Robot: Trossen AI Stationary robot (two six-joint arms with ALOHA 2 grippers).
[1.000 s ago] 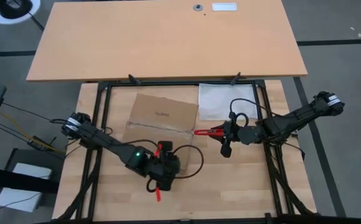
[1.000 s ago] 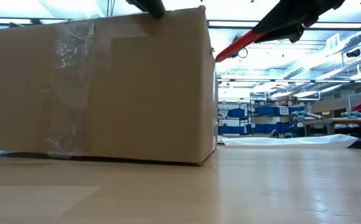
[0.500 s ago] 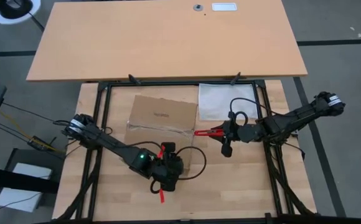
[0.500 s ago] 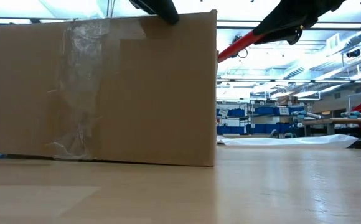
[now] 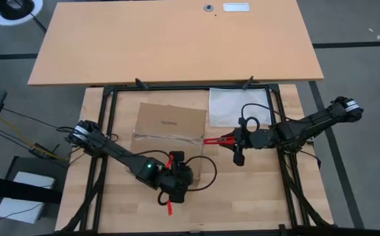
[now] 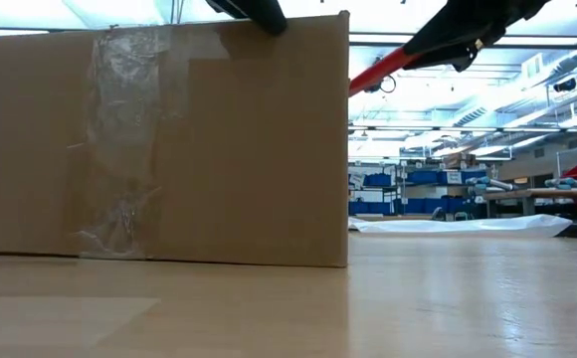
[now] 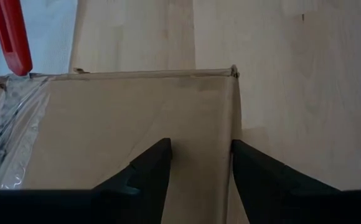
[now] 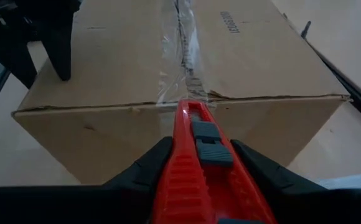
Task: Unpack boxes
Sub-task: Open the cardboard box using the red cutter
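There, near the middle of the wooden tabletop (image 5: 255, 190), sat the brown cardboard carton (image 5: 170, 124), still closed, a strip of clear tape (image 8: 179, 56) running down its top seam and over the end, with a small dark printed logo (image 8: 228, 23) on one flap. The left gripper (image 7: 196, 163) hovered at the carton's near corner, its fingers (image 7: 149, 167) parted a moderate way with one on each side of the carton's vertical edge, holding nothing; whether they actually touched the cardboard could not be told. The right gripper (image 8: 199, 168) held the red-handled box cutter (image 8: 199, 155), its fingers clamped on the handle, the cutter's tip just at the taped seam on the carton's end. From overhead the cutter pointed at the carton's right side, and a flat white sheet (image 5: 239, 105) lay just beside the carton. The table-level view showed crinkled tape (image 6: 124, 139) down the carton's broad face, which the overhead view did not.
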